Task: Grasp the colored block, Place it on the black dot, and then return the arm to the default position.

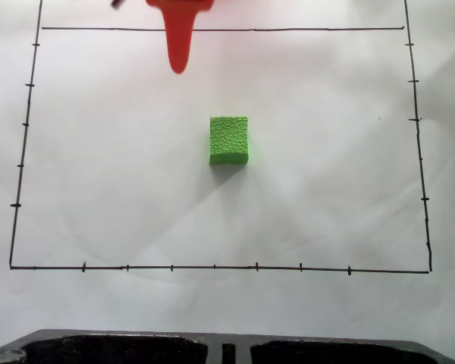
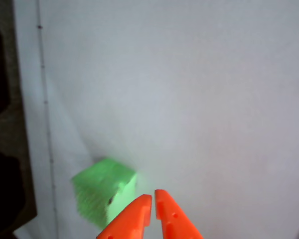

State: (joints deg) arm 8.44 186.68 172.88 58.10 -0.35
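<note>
Green colored block (image 1: 229,139) sits square to the border lines, no long axis; claw (image 2: 153,198) closed, empty, at its 11 o'clock.

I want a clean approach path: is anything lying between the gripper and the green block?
Nothing visible does. In the fixed view only bare white paper separates the orange gripper from the green block. In the wrist view the fingertips sit nearly together, just beside the block.

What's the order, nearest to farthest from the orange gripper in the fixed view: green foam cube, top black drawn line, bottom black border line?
From the orange gripper:
1. Top black drawn line, crossing behind the finger.
2. Green foam cube, mid-sheet below the tip.
3. Bottom black border line, near the lower edge.
</note>
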